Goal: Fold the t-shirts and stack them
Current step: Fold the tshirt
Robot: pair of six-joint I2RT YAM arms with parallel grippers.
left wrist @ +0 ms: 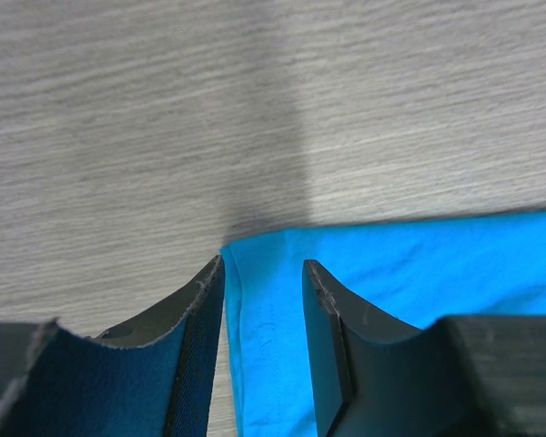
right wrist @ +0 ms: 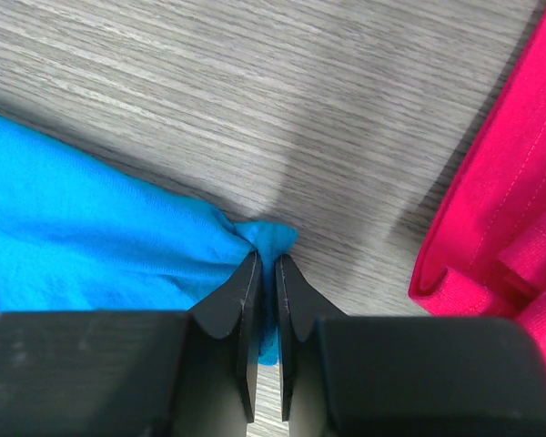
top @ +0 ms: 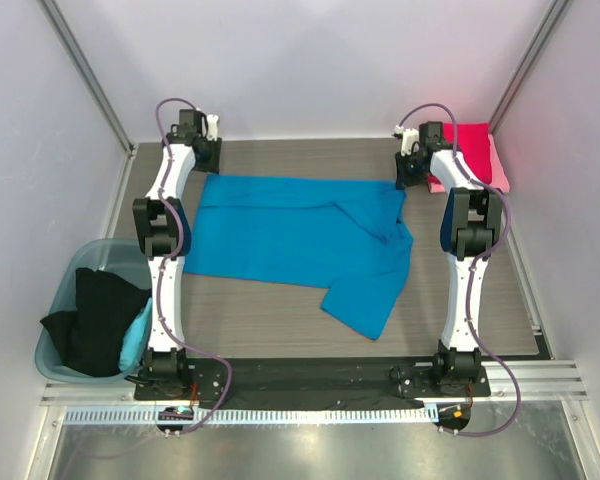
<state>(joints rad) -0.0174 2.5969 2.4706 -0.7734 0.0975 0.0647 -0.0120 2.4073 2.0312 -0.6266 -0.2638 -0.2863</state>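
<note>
Top view: blue t-shirt (top: 290, 235) lies spread flat across mid table (top: 280, 335), btwn the two arms, w/ one flap trailing toward the near right. Left gripper (top: 206, 160) sits at the shirt's far-left corner and right gripper (top: 410, 175) at its far-right corner. Crimson t-shirt (top: 468, 145) lies folded at the far right on top of a pink t-shirt (top: 501, 176). Black t-shirt (top: 92, 318) lies in the teal tub (top: 88, 255) at near left.

Left wrist view: jaws are well apart and straddle the blue corner. The cloth lies flat btwn them, not pinched.

Right wrist view: jaws are nearly together, w/ only a slit left, and clamp a bunched nub of blue cloth. Crimson shirt is just to the right, not touching the blue.
</note>
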